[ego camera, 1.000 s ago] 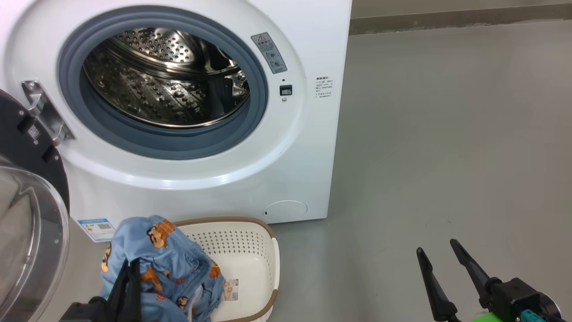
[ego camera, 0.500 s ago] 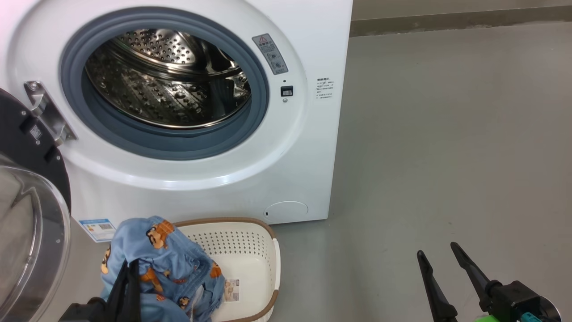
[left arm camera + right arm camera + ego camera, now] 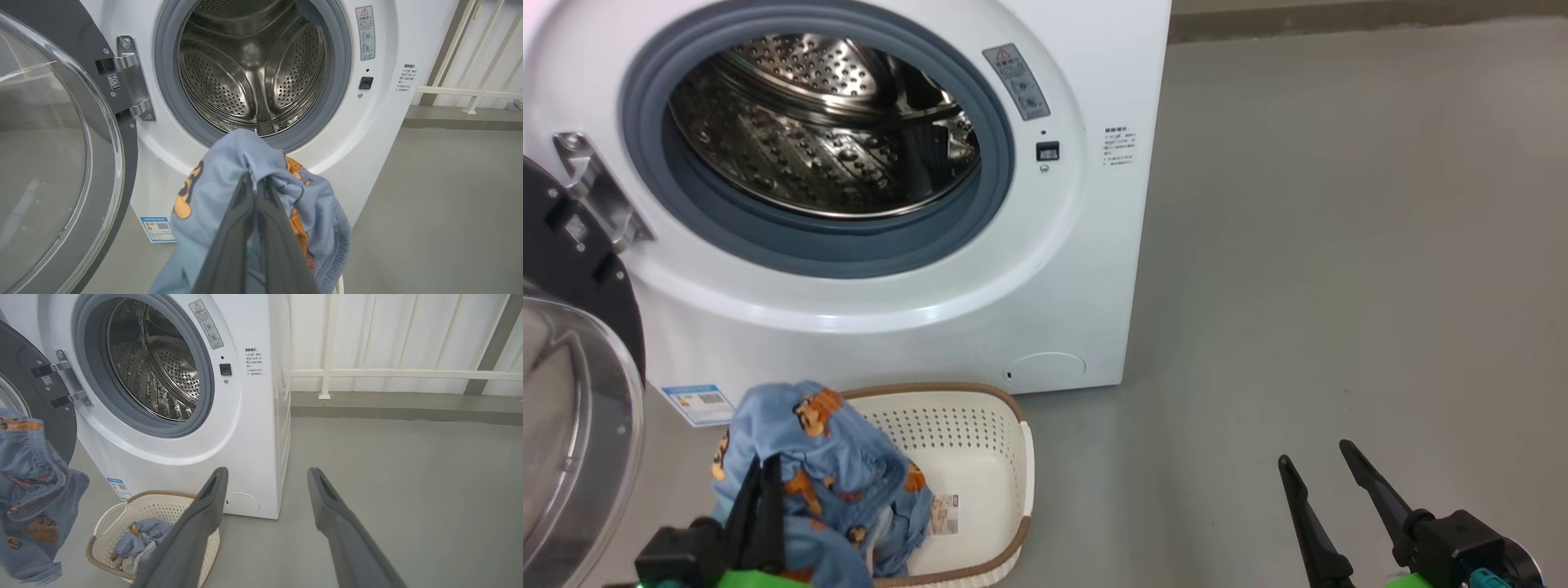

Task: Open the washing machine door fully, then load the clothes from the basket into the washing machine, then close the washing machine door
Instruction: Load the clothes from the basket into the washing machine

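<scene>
Left hand point(image 3: 255, 179) clamped on light blue cartoon-print clothes point(image 3: 229, 163); folds dangling below could snag the grey-blue gasket point(image 3: 165, 98) ahead.

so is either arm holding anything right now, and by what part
The left jaws pinch a bunched fold of the clothes; right jaws open, empty.

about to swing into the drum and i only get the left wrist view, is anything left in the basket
Observer: Yes. In the right wrist view, some of the clothes lie in the basket, apart from the piece that the left gripper holds.
Operator: ok and where's the other arm
Observer: The right gripper is open over the floor, to the right of the washing machine and away from the basket.
</scene>
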{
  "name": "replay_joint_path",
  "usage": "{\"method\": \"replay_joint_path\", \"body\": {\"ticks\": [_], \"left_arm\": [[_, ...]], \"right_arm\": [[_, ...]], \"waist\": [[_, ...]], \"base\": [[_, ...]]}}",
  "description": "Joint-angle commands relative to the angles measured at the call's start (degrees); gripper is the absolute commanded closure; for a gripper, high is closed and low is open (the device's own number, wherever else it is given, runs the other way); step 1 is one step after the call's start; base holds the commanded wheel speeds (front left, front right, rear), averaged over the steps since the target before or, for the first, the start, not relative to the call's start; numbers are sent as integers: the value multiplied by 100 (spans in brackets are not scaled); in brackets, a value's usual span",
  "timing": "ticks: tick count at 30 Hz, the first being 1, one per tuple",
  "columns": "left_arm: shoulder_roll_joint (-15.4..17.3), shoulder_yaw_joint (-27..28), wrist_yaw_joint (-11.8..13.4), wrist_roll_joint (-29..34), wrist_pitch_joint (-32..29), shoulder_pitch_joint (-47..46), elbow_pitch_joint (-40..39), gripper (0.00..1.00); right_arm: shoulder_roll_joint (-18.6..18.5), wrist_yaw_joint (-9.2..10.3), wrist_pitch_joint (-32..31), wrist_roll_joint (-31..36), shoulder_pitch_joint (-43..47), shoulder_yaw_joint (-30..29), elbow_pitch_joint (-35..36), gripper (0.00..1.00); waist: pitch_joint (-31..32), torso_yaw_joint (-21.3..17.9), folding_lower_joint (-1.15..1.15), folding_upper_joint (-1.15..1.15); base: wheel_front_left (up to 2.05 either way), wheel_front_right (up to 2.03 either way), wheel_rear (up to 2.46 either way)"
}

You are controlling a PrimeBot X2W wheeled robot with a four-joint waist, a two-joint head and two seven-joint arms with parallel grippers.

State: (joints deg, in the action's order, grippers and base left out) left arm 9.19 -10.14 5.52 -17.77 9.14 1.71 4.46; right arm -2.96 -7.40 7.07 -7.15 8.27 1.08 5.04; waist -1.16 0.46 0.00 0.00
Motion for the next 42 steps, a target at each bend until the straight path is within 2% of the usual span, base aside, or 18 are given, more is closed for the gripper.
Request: {"method": "replay_joint_path", "body": {"ticks": [1, 8, 12, 21, 32, 42], "left_arm": [[70, 174, -24, -24, 70, -395, -57, 100], [41, 185, -163, -119, 177, -1208, 574, 100], [51, 284, -292, -246, 257, -2067, 1157, 100], [242, 447, -544, -421, 302, -3353, 2132, 100], [761, 617, -953, -704, -154, -5322, 3267, 100], [1474, 501, -1180, -816, -1269, -6864, 3998, 100]], "right_arm": [[-54, -9, 0, 21, -209, 156, 184, 0], [-105, -9, 41, 4, -467, 200, 237, 0], [-129, -9, 111, -25, -737, 286, 257, 0], [-136, -9, 360, -156, -1221, 503, 10, 0], [-149, -9, 682, -312, -1914, 823, -365, 0], [-78, -9, 787, -525, -2329, 1136, -662, 0]], "waist": [[-124, -49, 0, 0], [-644, -161, 0, 0], [-1188, -301, 0, 0], [-1976, -685, 0, 0], [-2905, -1147, 0, 0], [-3431, -1606, 0, 0]], "base": [[0, 0, 0], [0, 0, 0], [0, 0, 0], [0, 0, 0], [0, 0, 0], [0, 0, 0]]}}
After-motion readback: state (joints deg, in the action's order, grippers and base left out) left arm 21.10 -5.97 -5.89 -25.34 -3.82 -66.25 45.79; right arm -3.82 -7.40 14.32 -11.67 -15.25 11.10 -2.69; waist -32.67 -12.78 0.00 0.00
